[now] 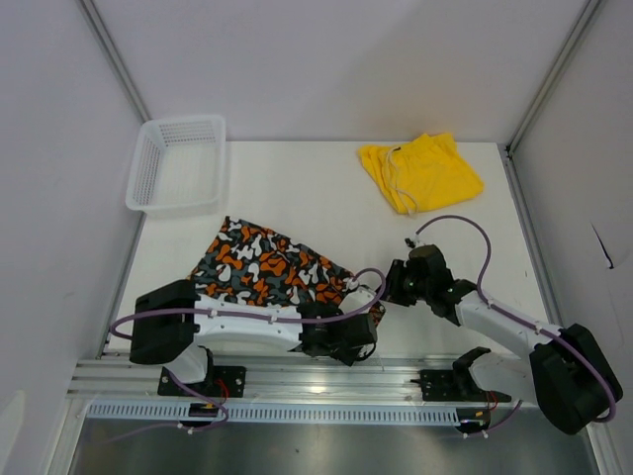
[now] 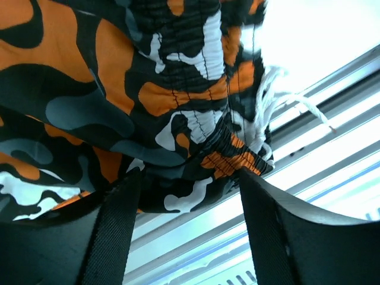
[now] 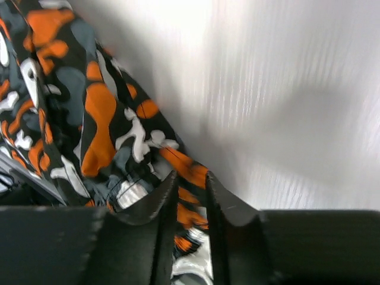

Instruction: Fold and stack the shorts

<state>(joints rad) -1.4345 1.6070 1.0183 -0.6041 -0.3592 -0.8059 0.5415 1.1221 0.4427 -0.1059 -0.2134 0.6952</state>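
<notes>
Both arms crowd the near waistband corner of the patterned shorts (image 1: 262,262), low and centre in the top view. The left claw (image 2: 187,184) is spread wide with the waistband edge right at its tips. The right claw (image 3: 191,184) is nearly together with cloth in the slit, and I can't tell if it's pinching. The shorts stretch from that corner toward the left of the table (image 1: 297,188). The yellow shorts (image 1: 420,170) sit upper right, well apart, nearer the right arm

Cut off above and left of the left pincer (image 2: 190,178): patterned shorts (image 2: 119,89). Blurred around the right pincer (image 3: 191,178), with any grip there unclear.
</notes>
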